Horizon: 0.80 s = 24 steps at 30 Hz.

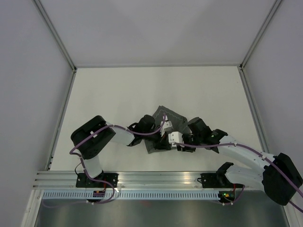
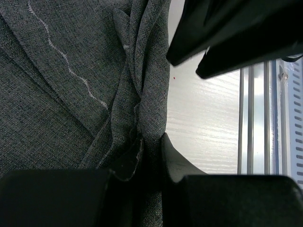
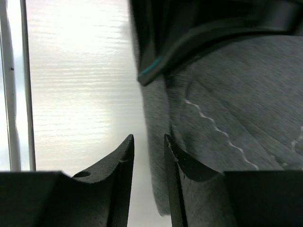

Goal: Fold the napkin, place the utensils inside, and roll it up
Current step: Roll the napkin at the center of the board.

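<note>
Overhead and wrist views of two arms meeting at a dark grey napkin (image 1: pixel 173 118), which lies crumpled at the centre of the white table (image 1: pixel 118 92), just above the aluminium rail (image 1: pixel 156 178) that carries the arm bases.

(a) Left wrist view. The left gripper (image 2: pixel 151 156) is closed almost fully on a bunched vertical ridge of the napkin. The cloth gathers into folds that run down the middle of the frame and disappear between the two black fingers (image 2: pixel 176 163) at the lower edge. A pale wavy stitched hem (image 2: pixel 66 66) crosses the upper left. The black body of the right arm (image 2: pixel 227 33) fills the upper right.

(b) Right wrist view. The right gripper (image 3: pixel 149 151) stands with its jaws a narrow gap apart, with bare table showing between them. The napkin's edge lies just behind that gap, and no cloth is seen clamped. The left arm (image 3: pixel 213 28) overhangs the napkin at upper right.
</note>
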{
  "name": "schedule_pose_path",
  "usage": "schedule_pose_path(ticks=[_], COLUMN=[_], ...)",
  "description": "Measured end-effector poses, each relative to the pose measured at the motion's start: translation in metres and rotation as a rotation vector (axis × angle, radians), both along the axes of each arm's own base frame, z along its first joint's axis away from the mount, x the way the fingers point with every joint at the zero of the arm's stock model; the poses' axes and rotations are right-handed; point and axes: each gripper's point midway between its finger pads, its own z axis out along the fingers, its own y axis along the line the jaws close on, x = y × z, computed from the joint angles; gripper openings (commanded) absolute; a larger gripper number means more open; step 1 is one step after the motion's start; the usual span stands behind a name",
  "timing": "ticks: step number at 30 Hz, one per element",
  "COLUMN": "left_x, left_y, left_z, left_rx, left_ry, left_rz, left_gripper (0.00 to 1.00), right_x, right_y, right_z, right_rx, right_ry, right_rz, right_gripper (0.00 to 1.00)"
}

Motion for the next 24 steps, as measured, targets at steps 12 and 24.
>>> schedule_pose_path(ticks=[12, 24], left_x=[0.000, 0.001], left_y=[-0.002, -0.002], left_z=[0.000, 0.000], left_rx=[0.007, 0.008], left_ry=[0.020, 0.019], left_rz=[-0.002, 0.001], left_gripper=[0.02, 0.02], right_x=[-0.020, -0.017], right_y=[0.021, 0.022], right_z=[-0.027, -0.028], right_rx=[-0.065, -0.069], right_ry=[-0.129, -0.175], right_rz=[0.113, 0.094], right_gripper=[0.39, 0.47])
